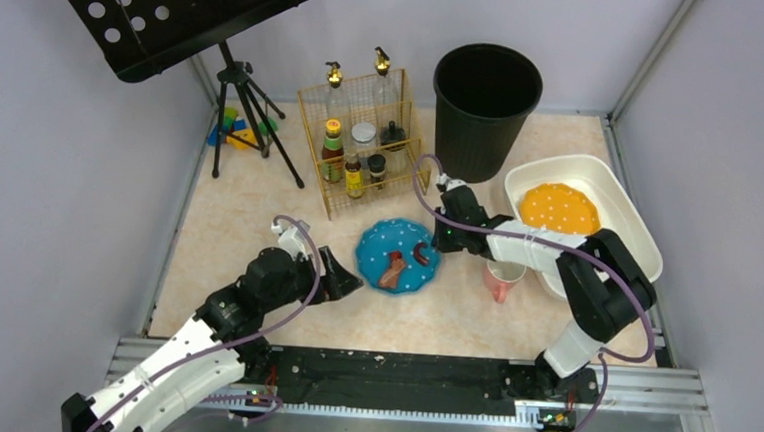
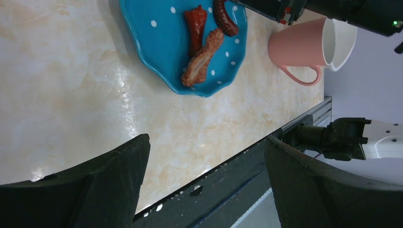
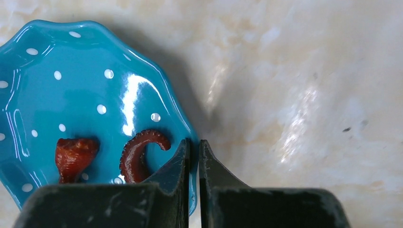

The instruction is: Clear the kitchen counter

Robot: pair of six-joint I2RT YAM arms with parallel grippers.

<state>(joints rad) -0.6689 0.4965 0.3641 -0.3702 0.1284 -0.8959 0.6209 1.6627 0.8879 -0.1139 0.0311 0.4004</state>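
Kitchen counter (image 1: 257,228): fixed slab filling the mid frame of the top view, glossy marble-look, so not lifted itself; the clearing means taking items off it. Glazed ware will prob. slide easily on that sheen.

Blue plate (image 3: 71,95), centre of the top view, sits flat on the counter. Ceramic by the look: stiff, slick, chip-prone, moderate wt. The scalloped rim is the only real hold. Keep it level, since the food is loose on it.
- Plate contents: breaded piece (image 2: 202,59), red piece (image 2: 195,23), dark curled piece (image 3: 138,152).

R gripper (image 3: 194,145): jaws nearly together over the plate's right rim, one finger inside and one outside. I judge it's pinching the rim, though a thin edge grip on glaze could slip.

L gripper (image 2: 206,138): fingers spread wide, nothing in them, hovering low over bare counter just left of the plate.

Pink mug (image 2: 297,47): right of the plate, partly under the R arm. Has a handle; contents not visible.

White tub (image 1: 637,232), right side: holds an orange dotted plate (image 1: 557,209).

Black bin (image 1: 485,112), upper centre: interior dark, can't tell the contents.

Wire rack (image 1: 315,132), upper mid-left: bottles and jars, upright.
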